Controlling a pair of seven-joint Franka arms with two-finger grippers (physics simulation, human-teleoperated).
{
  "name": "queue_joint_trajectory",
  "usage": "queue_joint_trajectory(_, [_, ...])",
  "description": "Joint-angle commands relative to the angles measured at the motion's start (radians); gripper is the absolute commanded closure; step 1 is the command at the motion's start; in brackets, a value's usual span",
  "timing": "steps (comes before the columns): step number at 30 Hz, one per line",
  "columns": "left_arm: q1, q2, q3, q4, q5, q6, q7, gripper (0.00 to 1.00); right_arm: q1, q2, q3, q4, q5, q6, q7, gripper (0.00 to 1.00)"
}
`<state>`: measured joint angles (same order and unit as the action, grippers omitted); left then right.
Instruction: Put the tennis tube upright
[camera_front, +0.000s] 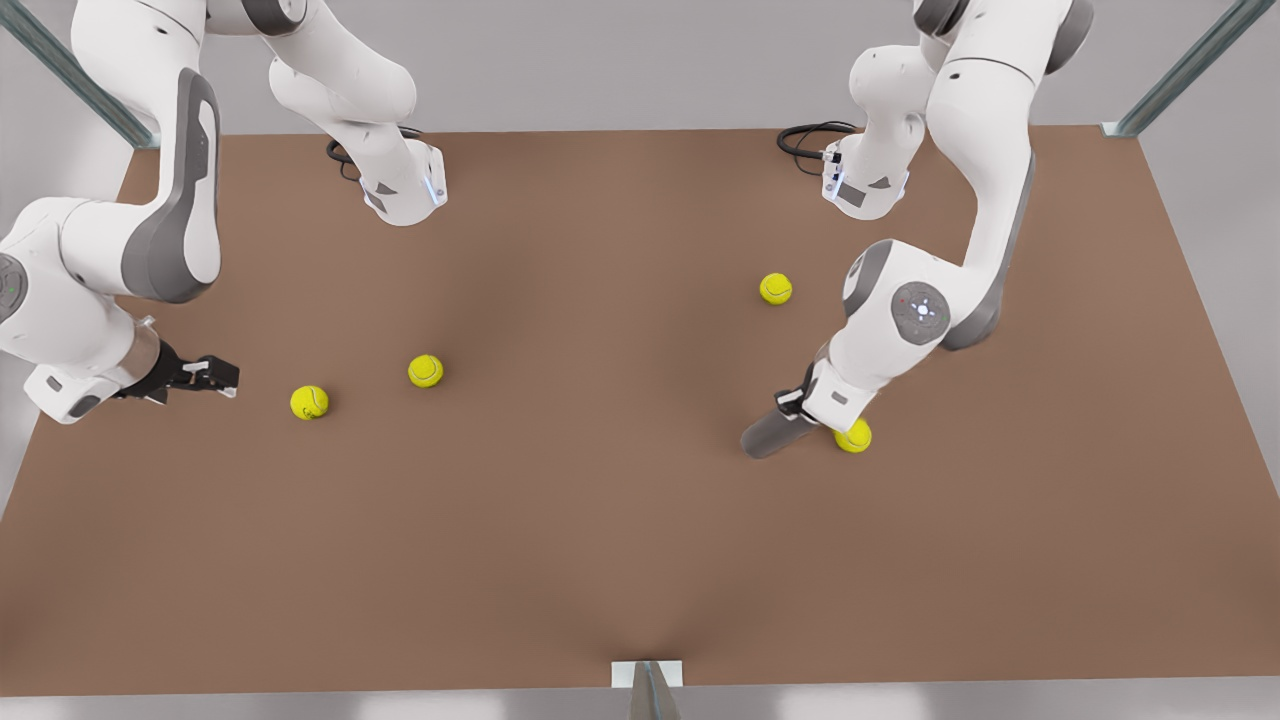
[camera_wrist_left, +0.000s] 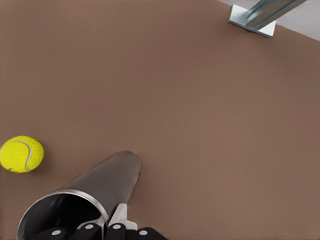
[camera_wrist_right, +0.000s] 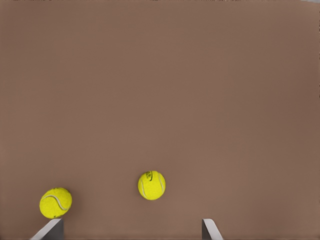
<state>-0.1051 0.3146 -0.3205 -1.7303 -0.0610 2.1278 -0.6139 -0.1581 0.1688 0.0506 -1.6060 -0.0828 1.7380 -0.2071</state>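
The tennis tube (camera_front: 772, 434) is a grey cylinder low over the brown table (camera_front: 600, 520) on the front view's right, not upright. In the left wrist view its silvery rim and hollow mouth (camera_wrist_left: 65, 199) point at the camera, and its far end (camera_wrist_left: 127, 159) is down at the table. My left gripper (camera_front: 803, 403) is shut on the tube's rim end, with one pale finger (camera_wrist_left: 120, 216) against the outer wall. My right gripper (camera_front: 215, 376) waits at the front view's left, open and holding nothing, with its fingertips (camera_wrist_right: 212, 229) wide apart.
Several yellow-green tennis balls lie on the table: one (camera_front: 853, 436) right beside the tube, one (camera_front: 776, 288) farther back, and two (camera_front: 309, 402) (camera_front: 425, 370) in front of the right gripper. A metal bracket (camera_front: 647, 675) sits at the near table edge.
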Motion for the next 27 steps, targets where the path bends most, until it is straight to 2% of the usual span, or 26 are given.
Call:
queue_joint_trajectory(1, [-0.001,0.000,0.000,0.000,0.067,0.000,-0.003,0.79,0.000,0.000,0.000,0.000,0.000,0.000,0.000,0.00])
queue_joint_trajectory(12, [-0.018,0.006,-0.002,0.006,0.228,-0.057,-0.046,0.79,0.000,0.006,-0.002,-0.003,0.000,0.009,0.000,0.00])
queue_joint_trajectory(27, [-0.013,0.052,-0.002,0.043,0.219,-0.057,-0.033,0.79,0.000,0.008,0.000,0.000,0.000,0.002,0.000,0.00])
